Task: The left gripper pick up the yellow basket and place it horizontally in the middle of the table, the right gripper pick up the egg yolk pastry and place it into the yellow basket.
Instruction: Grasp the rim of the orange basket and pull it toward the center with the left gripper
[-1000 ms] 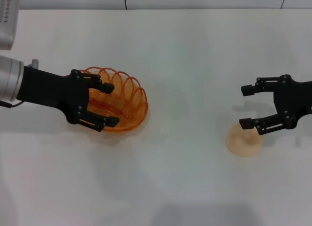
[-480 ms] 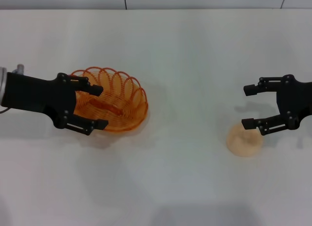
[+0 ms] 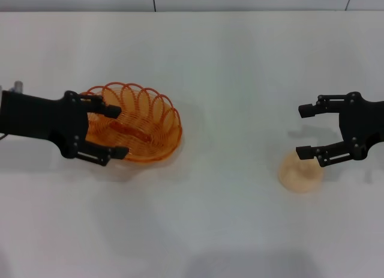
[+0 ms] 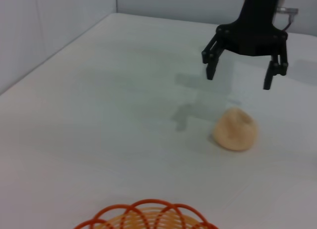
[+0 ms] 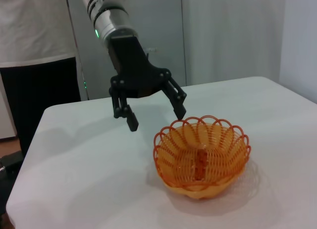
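Basket placed: yellow basket (image 3: 137, 123) rests left of centre on tabletop (image 3: 228, 68). Left gripper (image 3: 109, 131) fingers spread, empty. Right gripper (image 3: 305, 131) wide open above egg yolk pastry (image 3: 300, 172); should descend and close.

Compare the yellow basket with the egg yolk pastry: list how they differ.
The yellow basket is orange, see-through woven loops; the egg yolk pastry is a solid pale dome. The basket is far wider. It lies on the robot's left, the pastry on its right. Both rest on the table, ungripped.
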`<state>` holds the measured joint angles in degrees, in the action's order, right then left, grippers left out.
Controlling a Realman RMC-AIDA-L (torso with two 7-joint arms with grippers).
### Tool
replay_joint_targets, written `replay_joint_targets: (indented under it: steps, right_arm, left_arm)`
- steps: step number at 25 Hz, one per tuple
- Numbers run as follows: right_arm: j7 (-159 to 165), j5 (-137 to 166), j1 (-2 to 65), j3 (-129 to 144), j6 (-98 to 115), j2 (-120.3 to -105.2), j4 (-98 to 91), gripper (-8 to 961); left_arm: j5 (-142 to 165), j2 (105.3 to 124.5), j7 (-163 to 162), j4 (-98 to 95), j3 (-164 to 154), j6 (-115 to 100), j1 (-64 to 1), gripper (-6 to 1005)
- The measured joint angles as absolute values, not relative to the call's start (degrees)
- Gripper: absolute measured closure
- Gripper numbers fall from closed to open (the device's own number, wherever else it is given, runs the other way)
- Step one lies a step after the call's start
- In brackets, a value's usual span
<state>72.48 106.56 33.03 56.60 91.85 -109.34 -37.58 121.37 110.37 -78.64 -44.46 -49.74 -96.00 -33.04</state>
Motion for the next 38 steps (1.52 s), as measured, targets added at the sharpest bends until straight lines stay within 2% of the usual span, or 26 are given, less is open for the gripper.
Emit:
replay_joint_targets:
  steps: [3, 9, 12, 19, 22, 38]
  right_arm:
    - [72.62, 106.54, 32.52, 56.60, 91.89, -109.49, -38.70, 85]
    - [72.55, 106.53, 31.13, 56.60, 92.03, -110.04, -40.96, 85]
    - [72.20, 106.67, 30.67, 56.60, 91.91, -110.35, -41.60, 84]
    - [70.24, 106.87, 30.33, 56.66, 91.91, -111.00, -41.67, 84]
    - [70.03, 106.89, 30.19, 56.85, 91.92, -111.27, -41.66, 84]
    - [68.73, 106.97, 29.96, 56.85, 91.56, -112.45, -41.75, 84]
  left_arm:
    - [121.65, 110.96, -84.69, -49.05, -49.77, -96.02, -31.86, 116]
    - [125.23, 113.97, -105.46, -67.36, -50.13, -97.40, -27.86, 116]
    - [127.89, 114.87, -115.38, -74.21, -49.79, -97.95, -26.93, 116]
    - [136.81, 114.22, -132.87, -77.38, -49.78, -96.57, -29.09, 116]
    - [143.01, 114.64, -135.20, -76.25, -49.90, -94.17, -30.54, 115]
    - [150.04, 115.35, -133.29, -57.23, -50.25, -79.84, -38.00, 115]
